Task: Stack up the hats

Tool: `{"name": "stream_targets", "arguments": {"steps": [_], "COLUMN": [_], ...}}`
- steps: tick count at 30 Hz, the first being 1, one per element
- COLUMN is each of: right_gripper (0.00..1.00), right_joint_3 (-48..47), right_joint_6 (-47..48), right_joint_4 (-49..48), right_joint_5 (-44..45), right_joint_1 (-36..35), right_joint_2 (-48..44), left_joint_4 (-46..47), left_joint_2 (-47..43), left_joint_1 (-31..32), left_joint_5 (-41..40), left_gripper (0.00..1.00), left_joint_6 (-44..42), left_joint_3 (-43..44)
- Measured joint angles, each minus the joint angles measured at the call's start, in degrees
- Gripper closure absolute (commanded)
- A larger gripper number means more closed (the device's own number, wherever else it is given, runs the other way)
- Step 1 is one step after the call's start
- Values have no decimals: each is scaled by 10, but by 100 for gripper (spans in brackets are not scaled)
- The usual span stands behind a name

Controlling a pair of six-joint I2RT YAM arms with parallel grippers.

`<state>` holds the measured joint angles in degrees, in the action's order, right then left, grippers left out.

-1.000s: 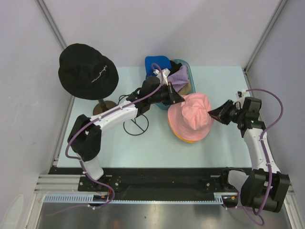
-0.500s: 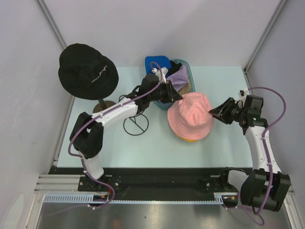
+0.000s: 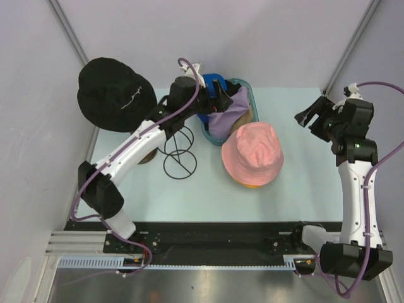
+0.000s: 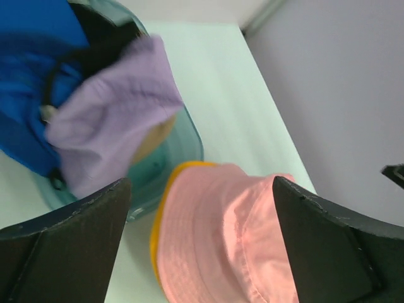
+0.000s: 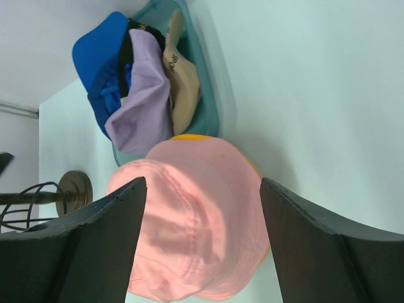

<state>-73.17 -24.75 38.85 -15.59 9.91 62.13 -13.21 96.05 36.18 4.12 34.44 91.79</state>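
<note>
Pale mint desk (image 3: pixel 126 189), walled on the left, far and right sides; bare surface lies along the near edge and between the hat pile and the right wall. Pink fabric bucket hat (image 3: pixel 254 153): centre-right of the desk, crown up, brim flat, roughly round, seated on an orange fabric hat (image 3: pixel 249 185) of which only a brim edge shows. Teal plastic bin (image 3: pixel 251 95): just behind the pile, at the far edge. It holds a lavender fabric hat (image 3: pixel 224 120), draped over the near rim toward the pink hat, a blue cap (image 3: pixel 211 82) at the bin's left and a tan cap (image 5: pixel 180 82). Black bucket hat with white lettering (image 3: pixel 113 93): far-left corner, raised on a stand, close to the left wall. Black wire stand (image 3: pixel 180 161): left of centre. Left gripper (image 4: pixel 199 186): arm stretched diagonally over the bin, fingers spread wide, grasping nothing. Right gripper (image 5: pixel 202 184): raised near the right wall, well apart from the pile, facing it, fingers spread, grasping nothing.
</note>
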Motion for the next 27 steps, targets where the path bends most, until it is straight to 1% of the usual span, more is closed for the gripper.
{"name": "stream_targets", "arguments": {"steps": [4,8,10,13,18,24,26,27], "right_gripper": [22,22,22,22,22,22,22,22], "right_joint_3": [-8,2,11,23,25,25,25,25], "right_joint_6": [4,0,-3,-11,-16,-18,-18,-18], "right_joint_4": [-11,-19,-23,-24,-27,-29,-29,-29], "right_joint_5": [37,57,59,59,59,58,58,58], "right_joint_1": [-44,-78,-86,-89,-89,-87,-87,-87], "right_joint_2": [-7,-8,-8,-8,-8,-8,-7,-6], "left_joint_4": [-40,-93,-107,-124,-146,-148,-147,-147], "left_joint_2": [-12,35,64,105,169,227,242,250], "left_joint_1": [3,12,15,17,16,12,9,7], "left_joint_5": [-70,-128,-142,-143,-128,-105,-100,-96], "left_gripper": [2,1,2,3,2,3,13,27], "left_joint_6": [-77,-165,-204,-257,-312,-334,-333,-330], "left_joint_3": [40,101,112,112,130,161,171,176]}}
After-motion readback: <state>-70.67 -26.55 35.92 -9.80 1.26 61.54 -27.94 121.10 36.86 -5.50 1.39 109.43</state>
